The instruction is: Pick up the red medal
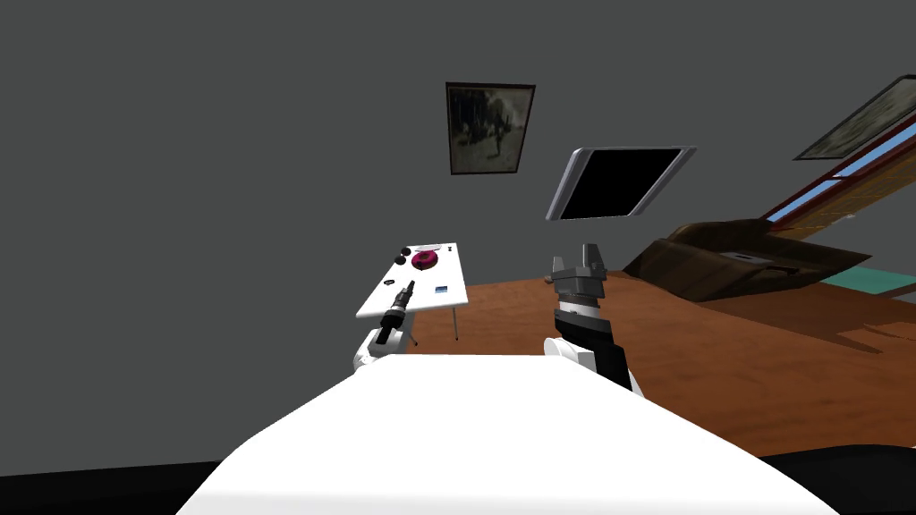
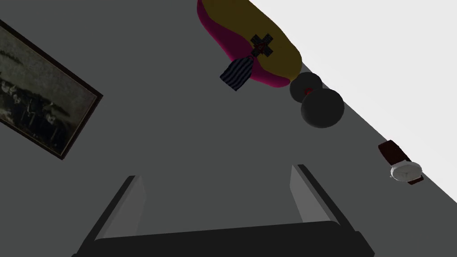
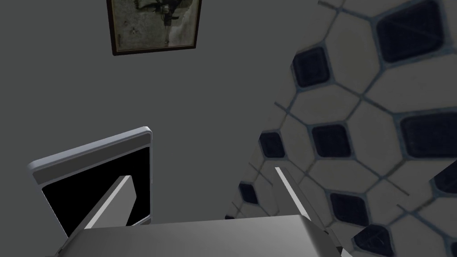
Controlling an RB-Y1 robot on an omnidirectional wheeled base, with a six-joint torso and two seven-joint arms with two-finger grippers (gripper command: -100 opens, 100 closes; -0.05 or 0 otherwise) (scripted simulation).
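The medal (image 2: 261,45) is a dark cross with a red centre and a black-and-white striped ribbon. It lies in front of a magenta dish (image 2: 272,62) with a yellow outside, which stands at the far end of a white table (image 2: 379,53). In the head view the dish (image 1: 424,259) shows small on the table (image 1: 452,299). My left gripper (image 2: 218,196) is open with nothing between its fingers, well short of the medal. In the head view my left gripper (image 1: 411,286) hovers over the table's near half. My right gripper (image 1: 577,259) is raised to the right of the table, and its fingers (image 3: 121,198) stand open.
Two dark spheres (image 2: 322,108) sit beside the dish, and a brown-strapped wristwatch (image 2: 401,166) lies nearer to me. A small blue item (image 1: 441,289) rests on the table's right side. A dark brown piece of furniture (image 1: 742,259) stands on the wooden floor to the right.
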